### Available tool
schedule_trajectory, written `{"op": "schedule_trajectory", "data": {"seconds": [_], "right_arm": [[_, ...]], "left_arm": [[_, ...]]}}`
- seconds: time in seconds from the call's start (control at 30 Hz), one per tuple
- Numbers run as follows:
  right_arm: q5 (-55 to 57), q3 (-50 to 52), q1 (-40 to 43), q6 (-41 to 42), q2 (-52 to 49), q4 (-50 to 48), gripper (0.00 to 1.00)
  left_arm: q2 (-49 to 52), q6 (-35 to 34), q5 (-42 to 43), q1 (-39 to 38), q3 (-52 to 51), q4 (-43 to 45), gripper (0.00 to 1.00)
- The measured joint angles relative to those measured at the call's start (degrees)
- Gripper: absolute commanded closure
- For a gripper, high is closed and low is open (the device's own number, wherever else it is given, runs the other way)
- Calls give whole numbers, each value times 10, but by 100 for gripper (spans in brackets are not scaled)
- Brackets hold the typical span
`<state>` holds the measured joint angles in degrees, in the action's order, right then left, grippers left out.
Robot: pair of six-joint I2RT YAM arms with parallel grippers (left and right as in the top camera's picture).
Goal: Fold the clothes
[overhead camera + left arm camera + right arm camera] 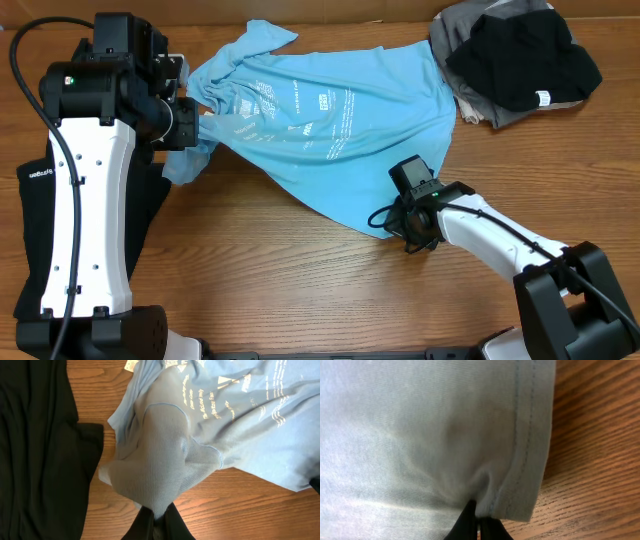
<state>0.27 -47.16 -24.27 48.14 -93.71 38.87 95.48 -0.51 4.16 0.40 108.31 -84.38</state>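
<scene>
The light blue T-shirt (320,120) with white lettering lies spread and bunched across the middle of the table. My left gripper (200,122) is shut on its collar end at the left; in the left wrist view the ribbed blue fabric (160,465) is pinched between the fingers (159,519). My right gripper (392,212) is shut on the shirt's lower hem; the right wrist view shows the stitched hem (520,460) held in the fingers (479,517). A black garment (520,55) lies on a grey one (470,25) at the back right.
A long black garment (35,450) lies on the table at the left, under my left arm (85,190). Bare wood (300,280) runs along the front. The table's back edge is close behind the pile at the back right.
</scene>
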Motion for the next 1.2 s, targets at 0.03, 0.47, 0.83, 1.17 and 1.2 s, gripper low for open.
{"op": "schedule_trajectory", "data": {"seconds": [0.03, 0.47, 0.83, 1.17, 1.2], "right_arm": [[-2, -1, 5, 2, 0, 6, 96], [-29, 16, 71, -17, 64, 107, 96], [-62, -15, 71, -63, 234, 264, 96], [-77, -113, 71, -92, 287, 423, 96], [-78, -123, 71, -94, 289, 438, 96]], "left_arm": [[0, 0, 0, 0, 0, 0, 96], [0, -52, 1, 0, 0, -7, 96], [0, -62, 1, 0, 0, -50, 95], [0, -66, 1, 0, -26, -85, 96], [0, -66, 1, 0, -34, -89, 96]]}}
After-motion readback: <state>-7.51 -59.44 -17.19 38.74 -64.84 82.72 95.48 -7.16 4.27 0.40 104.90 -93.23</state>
